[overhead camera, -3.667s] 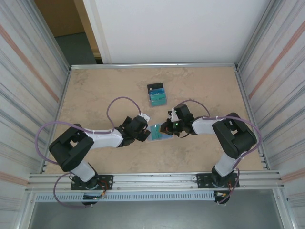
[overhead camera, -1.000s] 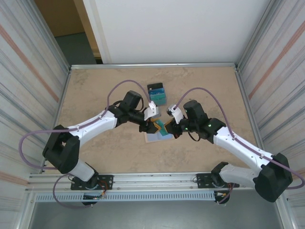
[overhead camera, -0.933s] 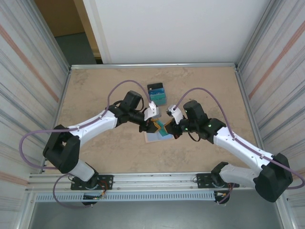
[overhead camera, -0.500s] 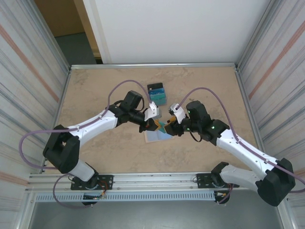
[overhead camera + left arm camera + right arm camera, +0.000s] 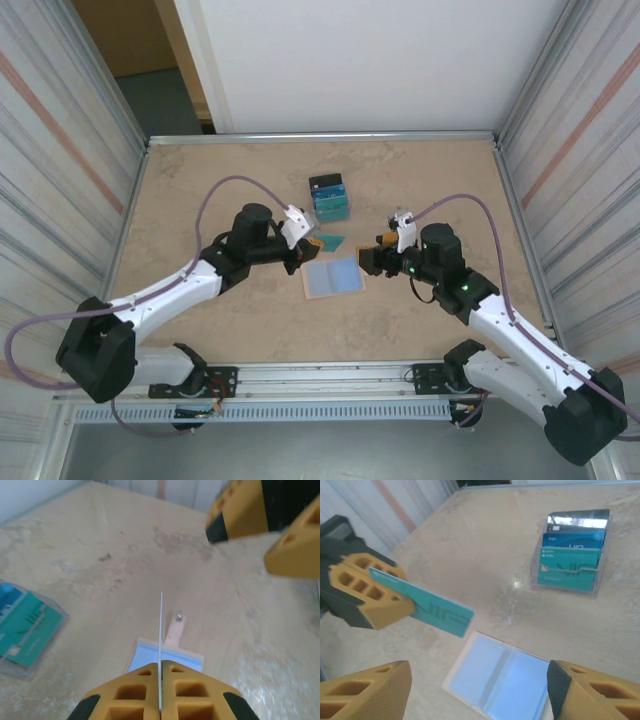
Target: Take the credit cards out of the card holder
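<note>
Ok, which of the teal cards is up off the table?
The teal card pinched in the left gripper, held in the air; the other teal card stands in the clear stand.

Credit card (image 5: 427, 611) pulled free, right fingers (image 5: 365, 690) opened, withdrawn

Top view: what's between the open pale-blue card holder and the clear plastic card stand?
Top view: a teal plastic card, clamped in the left pincer.

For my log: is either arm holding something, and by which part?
Left gripper pinches a teal card by one short end; right gripper holds nothing.
</note>
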